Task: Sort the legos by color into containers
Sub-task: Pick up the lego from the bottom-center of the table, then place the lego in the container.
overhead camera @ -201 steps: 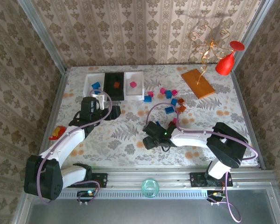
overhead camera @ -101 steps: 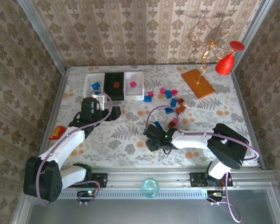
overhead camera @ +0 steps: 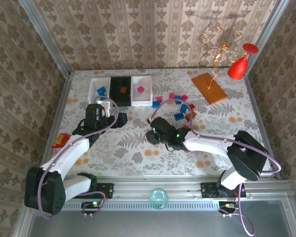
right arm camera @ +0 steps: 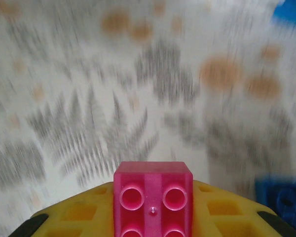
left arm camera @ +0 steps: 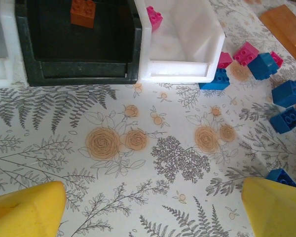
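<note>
The right gripper [overhead camera: 154,134] has swung toward the containers [overhead camera: 143,103], pinching a magenta brick [right arm camera: 153,191] — only a few legos [overhead camera: 179,116] sit inside, most lie loose beside them — while the left gripper [left arm camera: 148,217] hovers spread.

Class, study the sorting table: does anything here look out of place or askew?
Yes: a red goblet is tilted in the far right corner, and a small red-and-yellow item lies alone at the far left.
</note>
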{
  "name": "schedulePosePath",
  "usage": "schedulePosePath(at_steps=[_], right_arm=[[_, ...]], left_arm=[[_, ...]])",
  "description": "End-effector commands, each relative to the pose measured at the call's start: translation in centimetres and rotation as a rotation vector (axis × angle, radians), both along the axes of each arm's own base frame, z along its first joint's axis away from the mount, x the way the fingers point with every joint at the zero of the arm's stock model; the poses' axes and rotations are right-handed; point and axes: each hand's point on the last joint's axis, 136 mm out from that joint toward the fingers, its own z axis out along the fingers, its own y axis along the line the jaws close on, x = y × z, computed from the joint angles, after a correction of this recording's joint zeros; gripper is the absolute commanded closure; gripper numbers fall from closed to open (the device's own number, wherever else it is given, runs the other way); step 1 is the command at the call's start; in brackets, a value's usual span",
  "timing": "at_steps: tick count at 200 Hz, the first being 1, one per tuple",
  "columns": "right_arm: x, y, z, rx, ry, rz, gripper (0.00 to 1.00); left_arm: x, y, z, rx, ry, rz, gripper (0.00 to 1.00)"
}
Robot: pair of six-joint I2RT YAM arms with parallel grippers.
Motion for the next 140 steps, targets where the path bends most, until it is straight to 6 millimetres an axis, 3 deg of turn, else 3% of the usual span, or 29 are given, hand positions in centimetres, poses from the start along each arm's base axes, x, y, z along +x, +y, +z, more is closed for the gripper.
schedulePosePath(at_steps=[1, 43, 91, 103, 120, 140], right_arm=[[5.3, 1.6, 4.7, 0.194, -0.103, -0.055, 0.68], [14.1, 2.5, 6.0, 0.248, -0.159, -0.150, 0.68], [23.6, 3.1, 2.3, 0.090, -0.200, -0.241, 0.65], [25.2, 3.3, 1.3, 0.083, -0.177, -0.252, 0.62], [27.0, 3.4, 1.7, 0.071, -0.175, -0.254, 0.55], [27.1, 3.3, 3.6, 0.053, -0.192, -0.228, 0.44]], left_arm=[[-0.3, 0.7, -0.2, 0.032, -0.027, 0.010, 0.06], [-0.5, 0.6, -0.2, -0.007, -0.069, 0.004, 0.04], [-0.7, 0.7, 0.3, -0.015, -0.072, 0.011, 0.04], [-0.7, 0.8, 0.4, -0.015, -0.074, 0.012, 0.04], [-0.8, 0.7, 0.5, -0.020, -0.074, 0.008, 0.04], [-0.8, 0.4, 0.6, -0.032, -0.073, -0.003, 0.04]])
